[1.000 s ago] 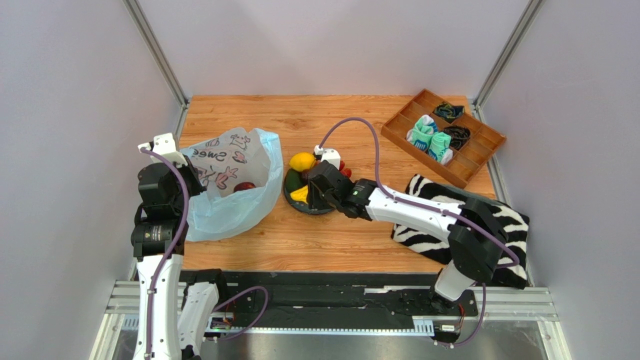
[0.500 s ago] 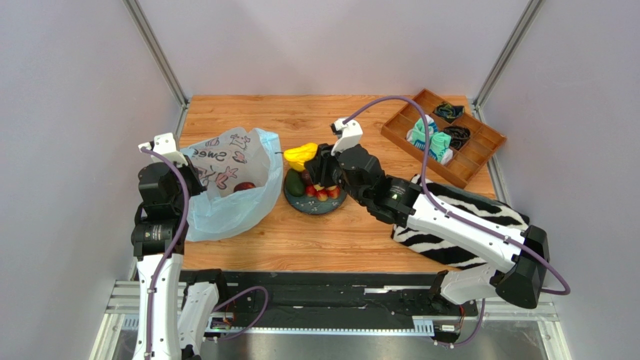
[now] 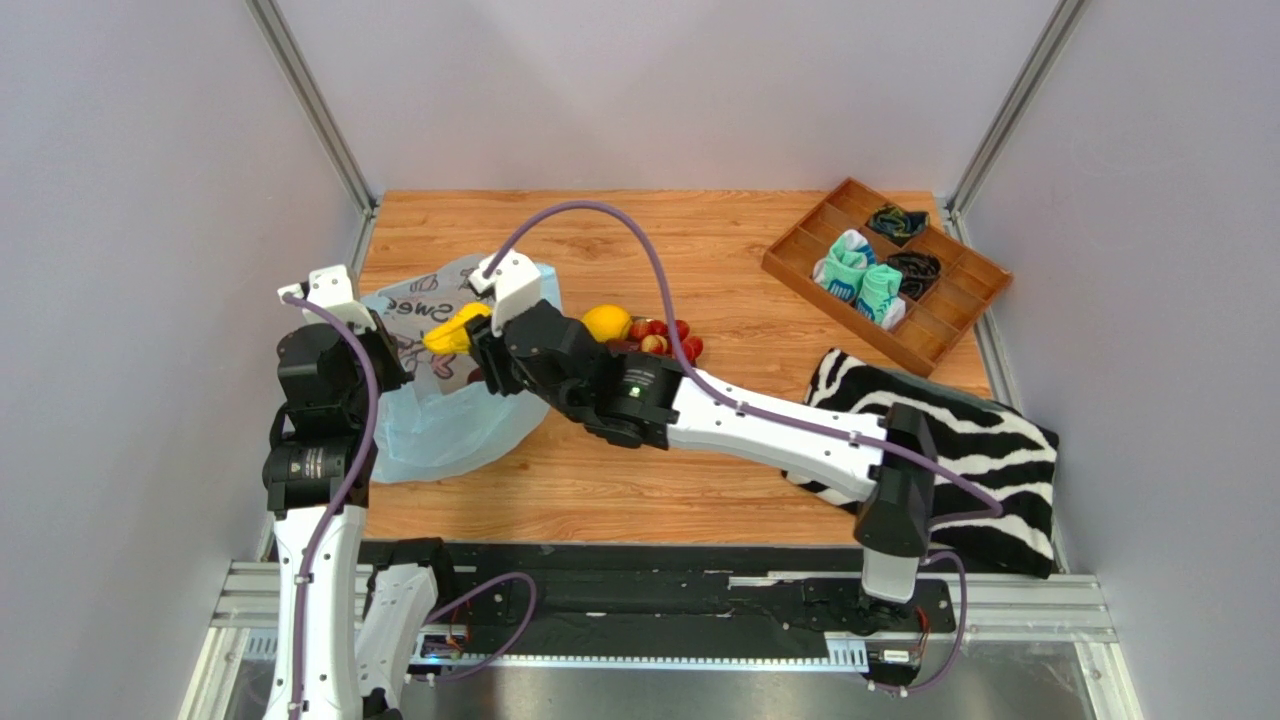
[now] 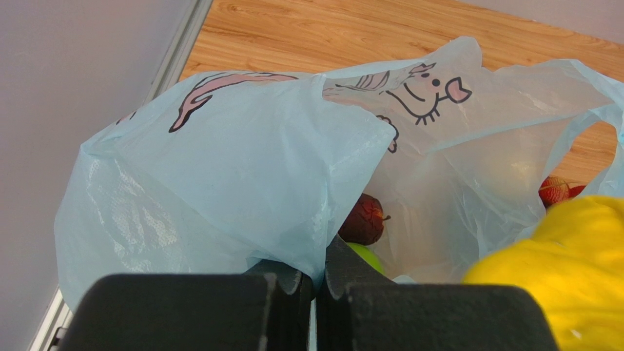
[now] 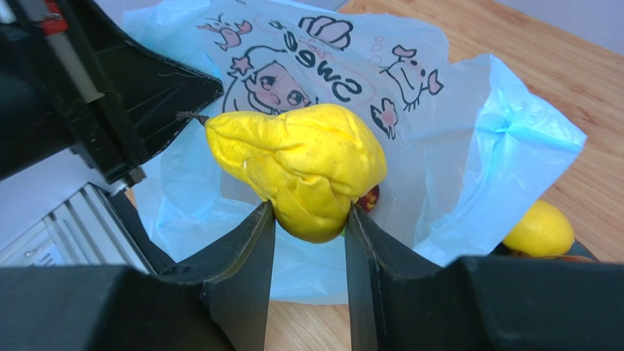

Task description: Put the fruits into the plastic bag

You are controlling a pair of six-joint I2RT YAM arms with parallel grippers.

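– The right pincer (image 5: 309, 213) is squeezing the yellow pear (image 5: 296, 153). One finger presses on each side of its fat part.
– Which way does the pear point?
– It lies sideways. The thin end with the little stem points at the left arm (image 5: 66, 95). The fat end points the other way. From above, its long side runs on a slant, with the stem end nearer the arm bases.
– Where is it?
– Up in the air, over the open mouth of the plastic bag (image 3: 451, 428). I cannot tell if it touches the bag.
– Who holds the bag open?
– The left pincer (image 4: 316, 284). Its fingers are pinched tight together on the bag's near edge.
– What is inside the bag?
– A dark red fruit (image 4: 364, 219), and a bit of green apple (image 4: 364, 256) just below it.
– And outside?
– The lemon (image 3: 607, 323) sits just beside the bag on the right. The small red fruits (image 3: 663, 330) are next to the lemon. Farther right a zebra cloth (image 3: 977, 435) lies on the surface (image 3: 646, 480). A wooden tray (image 3: 887, 278) sits at the far right corner.
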